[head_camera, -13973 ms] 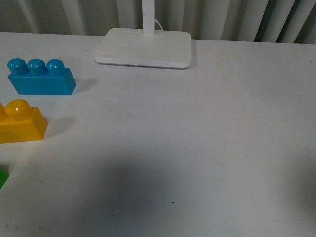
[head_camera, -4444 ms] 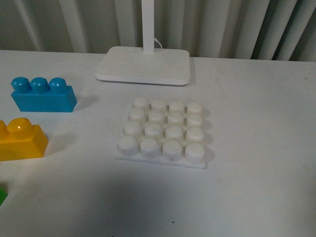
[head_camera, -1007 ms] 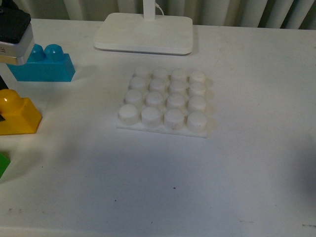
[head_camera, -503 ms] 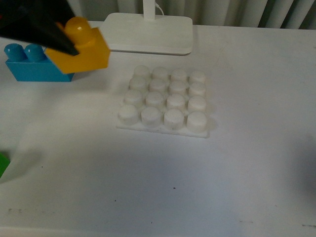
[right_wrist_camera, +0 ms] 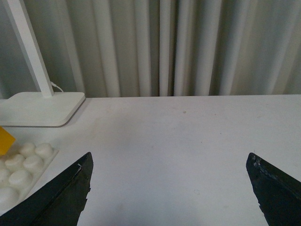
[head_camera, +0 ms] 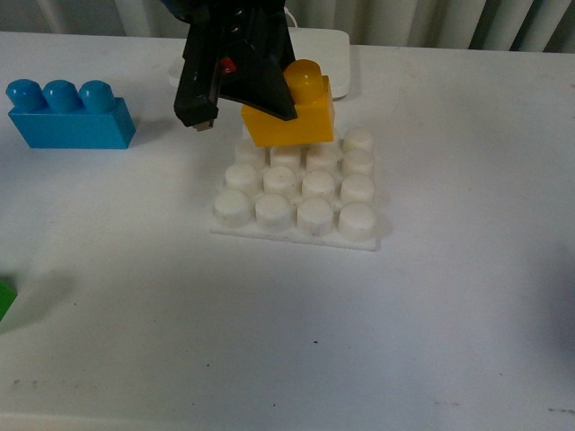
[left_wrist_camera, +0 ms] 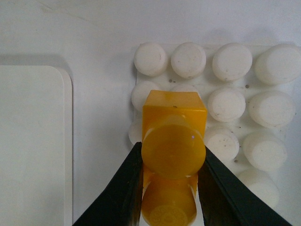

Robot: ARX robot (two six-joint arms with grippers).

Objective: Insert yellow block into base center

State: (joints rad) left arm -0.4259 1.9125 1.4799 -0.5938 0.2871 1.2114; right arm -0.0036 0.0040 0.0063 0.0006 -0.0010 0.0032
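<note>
1. Over the far rows of the base (head_camera: 314, 187), the yellow block (head_camera: 292, 112) hangs in the left gripper (head_camera: 269, 99). In the front view it covers most of the back row, and only that row's right-hand stud shows.
2. The left pincer is clamped on the block. In the left wrist view its two black fingers (left_wrist_camera: 129, 183) press the block's long sides, and two round studs of the block (left_wrist_camera: 173, 146) face the lens between them.
3. In that same view the block sits above white studs of the base (left_wrist_camera: 263, 113) near one edge of the grid, not squarely over the middle four.
4. I cannot tell whether the block's underside touches the studs (the front view hides the seam behind the block's own body). The block looks slightly tilted.
5. The right gripper (right_wrist_camera: 169, 160) is spread wide with nothing between its fingers, low over bare table and well apart from the base. Its camera catches a yellow sliver of the block (right_wrist_camera: 3, 140) and a corner of the base (right_wrist_camera: 23, 165).
6. The white lamp foot (head_camera: 334, 63) stands just beyond the base, partly hidden by the left arm.
7. A blue three-stud brick (head_camera: 67, 117) lies to the left on the table (head_camera: 404, 314), well apart from the base. A scrap of green (head_camera: 4, 301) shows at the left edge, too little to identify.
</note>
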